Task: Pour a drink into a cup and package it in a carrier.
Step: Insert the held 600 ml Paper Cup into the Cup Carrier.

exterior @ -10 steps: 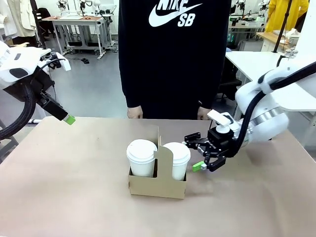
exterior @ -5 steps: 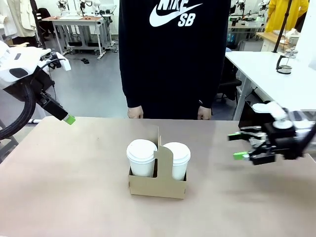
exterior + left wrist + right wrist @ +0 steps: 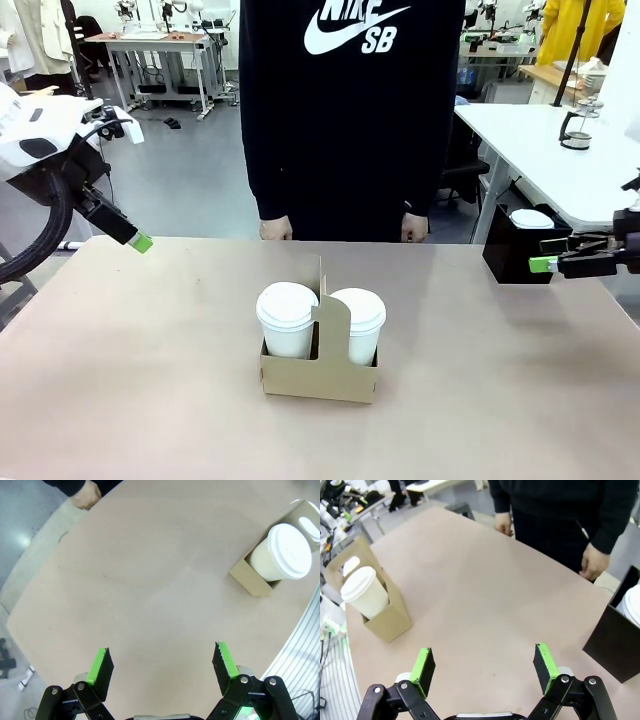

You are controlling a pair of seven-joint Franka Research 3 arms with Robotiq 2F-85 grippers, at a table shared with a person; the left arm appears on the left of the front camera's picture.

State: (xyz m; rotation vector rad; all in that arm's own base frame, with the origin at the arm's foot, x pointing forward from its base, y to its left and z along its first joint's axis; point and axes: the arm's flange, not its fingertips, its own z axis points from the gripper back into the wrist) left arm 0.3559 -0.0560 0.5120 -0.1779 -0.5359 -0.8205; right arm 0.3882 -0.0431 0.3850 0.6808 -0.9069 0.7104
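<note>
While a person [image 3: 350, 110] in a black top stands at the far edge, the tan table [image 3: 150, 380] lies in a workshop with a grey floor and white benches. Mid-table, the brown carrier [image 3: 320, 375] holds two white lidded cups [image 3: 287, 318], one per slot. Left gripper [image 3: 162, 662] and right gripper [image 3: 485, 665] both gape wide, holding nothing

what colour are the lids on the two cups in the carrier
White, on both lids; the front view shows them best, sitting in the brown carrier.
</note>
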